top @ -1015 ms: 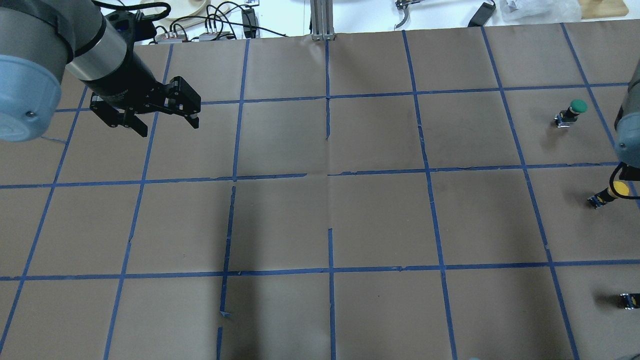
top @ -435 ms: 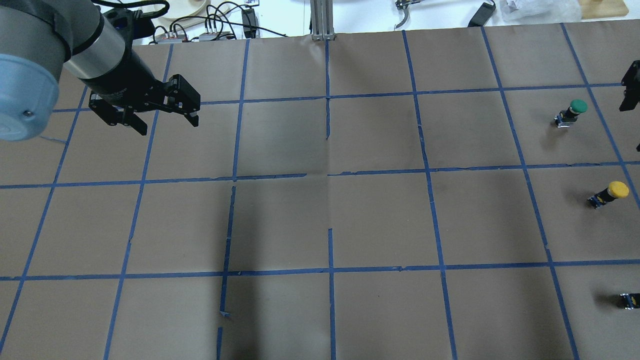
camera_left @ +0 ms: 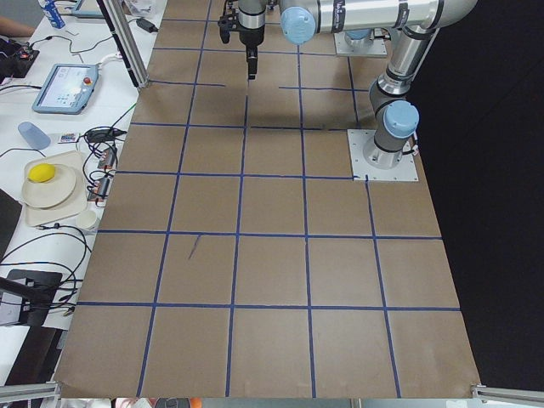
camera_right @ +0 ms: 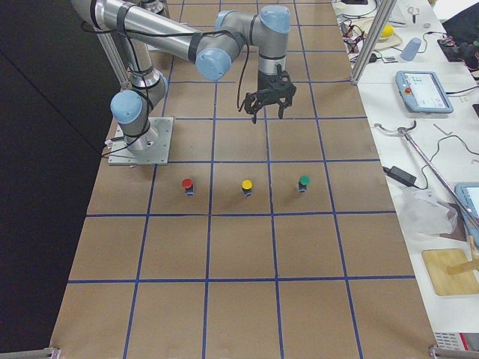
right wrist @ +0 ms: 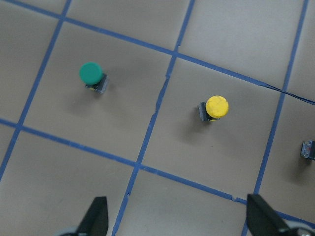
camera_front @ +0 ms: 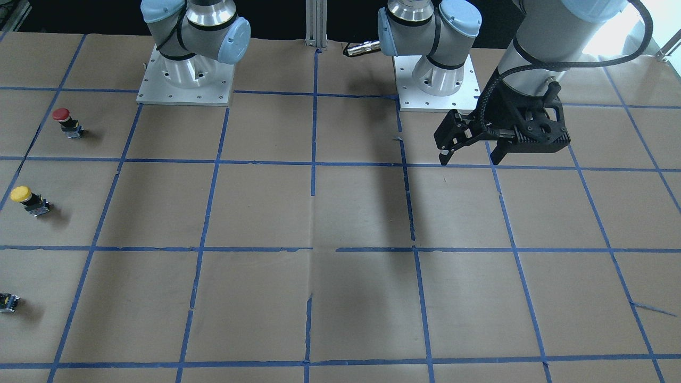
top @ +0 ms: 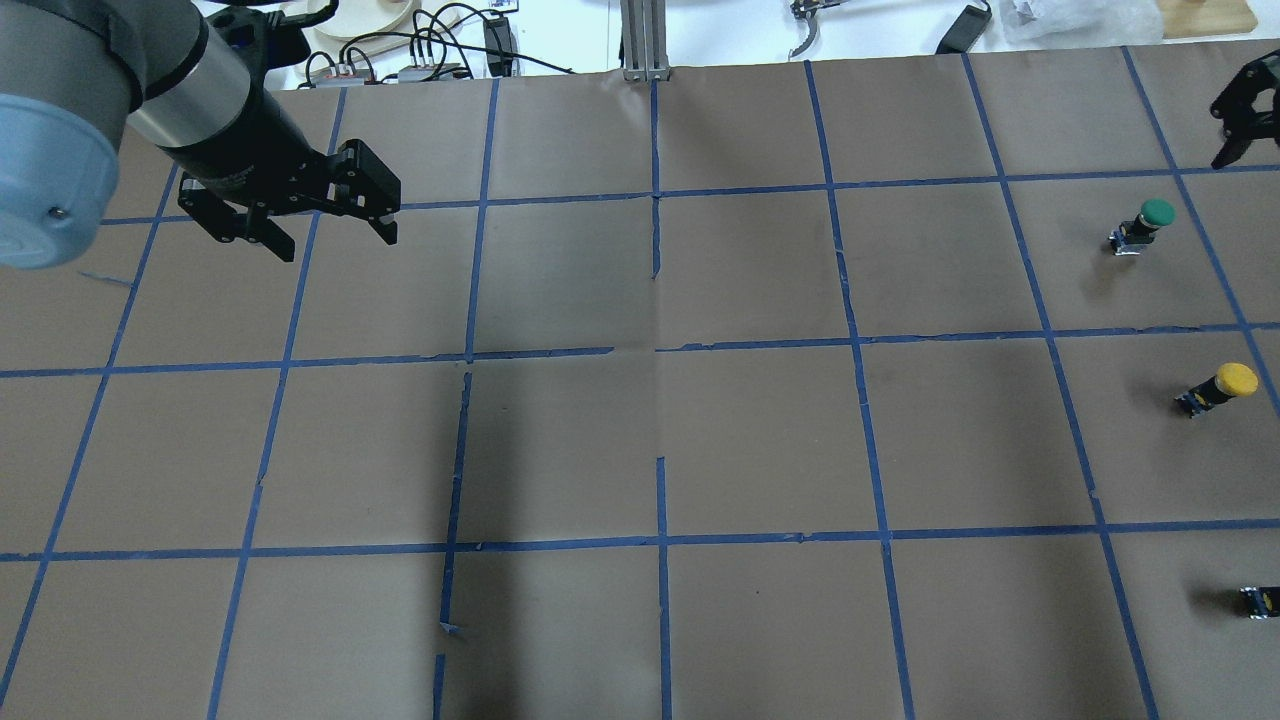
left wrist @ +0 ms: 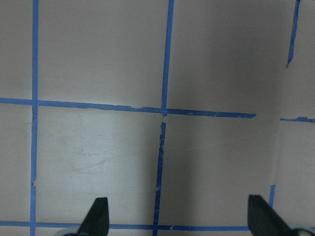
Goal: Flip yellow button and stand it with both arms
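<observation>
The right claw (camera_right: 268, 97) is hanging high with its fingers spread wide and nothing between them; its wrist camera is showing both fingertips far apart, looking down on the yellow button (right wrist: 215, 107). In the overhead view only its tips (top: 1238, 118) are showing at the right edge near the far right corner of the surface (top: 640, 450). It is sitting well above and apart from the button, most likely so the button can be seen whole.

The yellow button (top: 1218, 387) is standing on its boxy body, cap up, close to the right edge of the surface, about midway along it. It looks already upright, so the task may be finished, or the flip may be yet to begin; I cannot settle which. A green-capped button (top: 1143, 226) is standing further along the same edge toward the far side, and a red-capped button (camera_front: 66, 122) nearer the robot's base.

The left claw (top: 318, 228) is also gaping wide and carrying nothing, hovering over the far left part of the surface, well apart from every button. Its wrist camera is showing only bare paper and blue tape lines (left wrist: 165, 113), so this arm is probably parked clear of the work.
</observation>
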